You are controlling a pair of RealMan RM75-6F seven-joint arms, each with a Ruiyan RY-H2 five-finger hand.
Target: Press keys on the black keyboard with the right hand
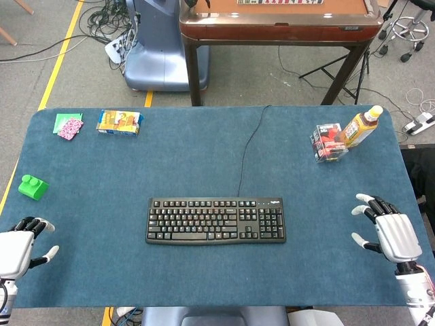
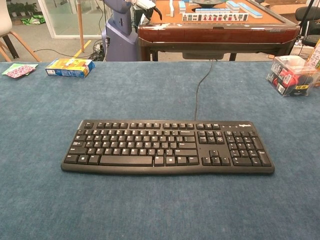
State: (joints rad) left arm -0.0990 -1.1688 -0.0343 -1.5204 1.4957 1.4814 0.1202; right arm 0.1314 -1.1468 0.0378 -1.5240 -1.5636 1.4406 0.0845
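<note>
The black keyboard [image 1: 215,221] lies flat in the middle of the blue table mat, its cable running toward the far edge; the chest view shows the keyboard [image 2: 167,146] close up with nothing on its keys. My right hand [image 1: 389,231] hovers near the table's right edge, well to the right of the keyboard, fingers spread and holding nothing. At the near left corner my left hand [image 1: 19,247] is also empty with its fingers apart. Neither hand appears in the chest view.
A clear box of small items [image 1: 329,142] and an orange drink bottle [image 1: 361,127] stand at the far right. A snack box [image 1: 119,122], a green-pink packet [image 1: 68,125] and a green block [image 1: 32,186] sit along the left. A wooden table [image 1: 280,20] stands beyond.
</note>
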